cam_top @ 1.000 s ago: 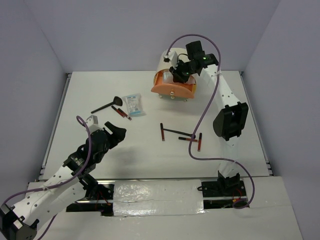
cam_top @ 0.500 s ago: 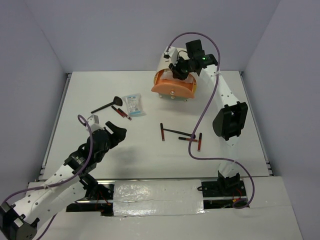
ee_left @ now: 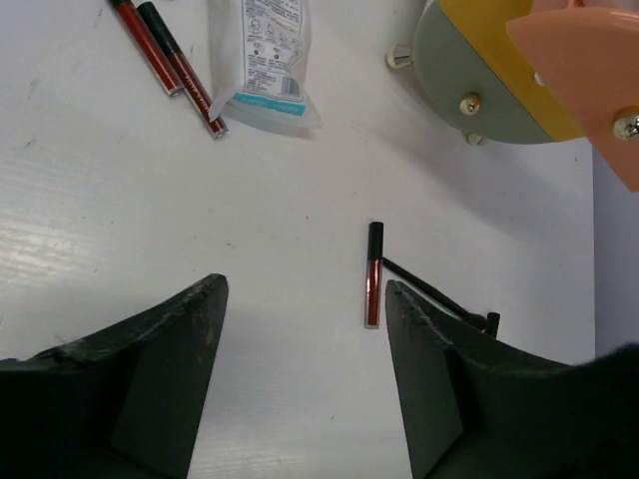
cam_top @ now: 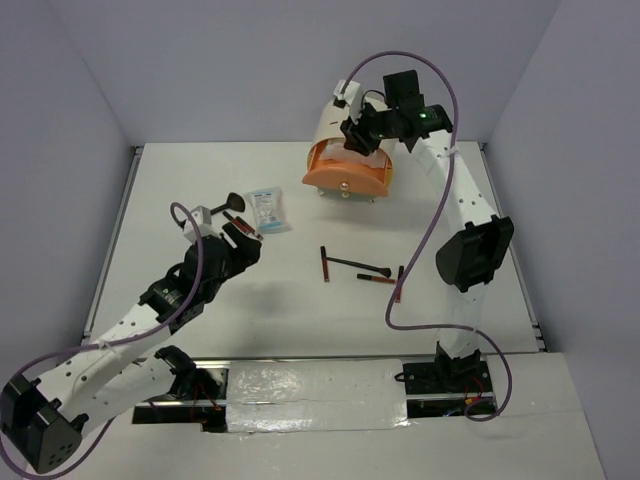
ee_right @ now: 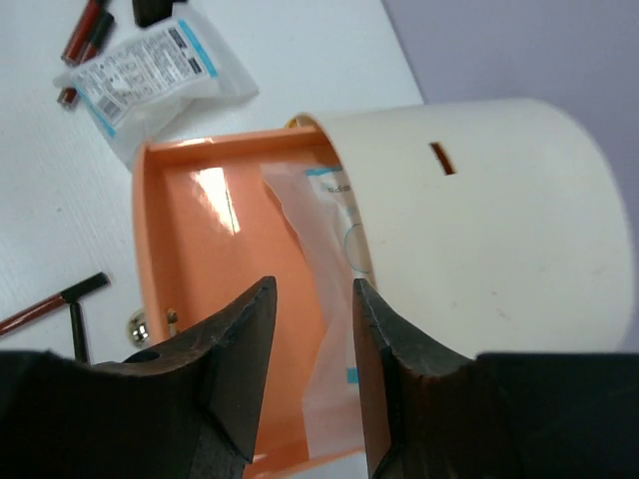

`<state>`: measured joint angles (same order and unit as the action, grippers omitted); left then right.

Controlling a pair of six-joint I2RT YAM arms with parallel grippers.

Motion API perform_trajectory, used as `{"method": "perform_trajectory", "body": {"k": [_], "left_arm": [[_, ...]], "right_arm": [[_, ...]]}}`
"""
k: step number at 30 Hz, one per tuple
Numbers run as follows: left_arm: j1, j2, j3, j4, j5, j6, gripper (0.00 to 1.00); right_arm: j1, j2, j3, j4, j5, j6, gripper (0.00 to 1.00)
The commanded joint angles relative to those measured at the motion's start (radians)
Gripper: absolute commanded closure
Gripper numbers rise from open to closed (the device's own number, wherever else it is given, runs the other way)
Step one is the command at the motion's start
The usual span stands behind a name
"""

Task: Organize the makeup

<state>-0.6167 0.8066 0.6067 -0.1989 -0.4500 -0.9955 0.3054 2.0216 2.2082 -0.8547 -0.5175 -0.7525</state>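
Dark-red and slim, a single stick is lying ahead of the left hand, on the arms' side of the cream cylinder, but the coming move is hinging on the white-and-blue packet. The left hand is gaping wide and carrying nothing. The stick's long axis is running straight away from it, so the fingers would be closing across its width, though it is sitting nearer the right finger than the middle of the gap. A thin black stick is slanting off from the red one's side, seemingly touching it, and I reckon it would be risking getting caught in the same pinch. Otherwise bare desk is lying open all round, with no edge close by. The white-and-blue packet and a pair of dark-red sticks are lying nearer the left hand, to the cylinder's left. The right hand is hanging over the cylinder's orange drawer, fingers narrowly parted above a clear packet in the drawer, pinching nothing that I can see, so the left arm is plainly the nearer one.
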Motion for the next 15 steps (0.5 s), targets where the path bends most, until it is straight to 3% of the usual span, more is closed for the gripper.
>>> {"method": "perform_trajectory", "body": {"k": [1, 2, 3, 5, 6, 7, 8, 11, 12, 14, 15], "left_arm": [[0.021, 0.058, 0.086, 0.058, 0.01, 0.078, 0.28], [0.031, 0.078, 0.1, 0.061, 0.036, 0.104, 0.33], [0.046, 0.118, 0.116, 0.058, 0.056, 0.116, 0.51], [0.107, 0.169, 0.172, 0.043, 0.141, 0.152, 0.7], [0.135, 0.224, 0.191, 0.027, 0.178, 0.164, 0.82], [0.187, 0.25, 0.229, 0.018, 0.212, 0.19, 0.86], [0.211, 0.281, 0.246, 0.013, 0.281, 0.205, 0.87], [0.293, 0.416, 0.324, -0.007, 0.388, 0.273, 0.61], [0.316, 0.495, 0.378, -0.023, 0.408, 0.309, 0.41], [0.33, 0.616, 0.435, -0.043, 0.442, 0.345, 0.19], [0.339, 0.656, 0.483, -0.056, 0.444, 0.371, 0.17]], "right_arm": [[0.006, -0.129, 0.027, 0.042, -0.045, 0.002, 0.56], [0.005, -0.141, 0.019, 0.049, -0.045, 0.013, 0.54], [0.001, -0.167, 0.013, 0.057, -0.044, 0.024, 0.52], [-0.003, -0.196, -0.018, 0.101, -0.038, 0.057, 0.4], [-0.018, -0.23, -0.057, 0.123, -0.038, 0.114, 0.24], [-0.028, -0.25, -0.083, 0.178, -0.036, 0.146, 0.01], [-0.037, -0.273, -0.115, 0.204, -0.048, 0.177, 0.0], [-0.087, -0.363, -0.22, 0.235, -0.189, 0.232, 0.0], [-0.11, -0.377, -0.263, 0.227, -0.228, 0.237, 0.0], [-0.126, -0.432, -0.345, 0.227, -0.321, 0.226, 0.0], [-0.143, -0.454, -0.378, 0.238, -0.34, 0.216, 0.01]]}}
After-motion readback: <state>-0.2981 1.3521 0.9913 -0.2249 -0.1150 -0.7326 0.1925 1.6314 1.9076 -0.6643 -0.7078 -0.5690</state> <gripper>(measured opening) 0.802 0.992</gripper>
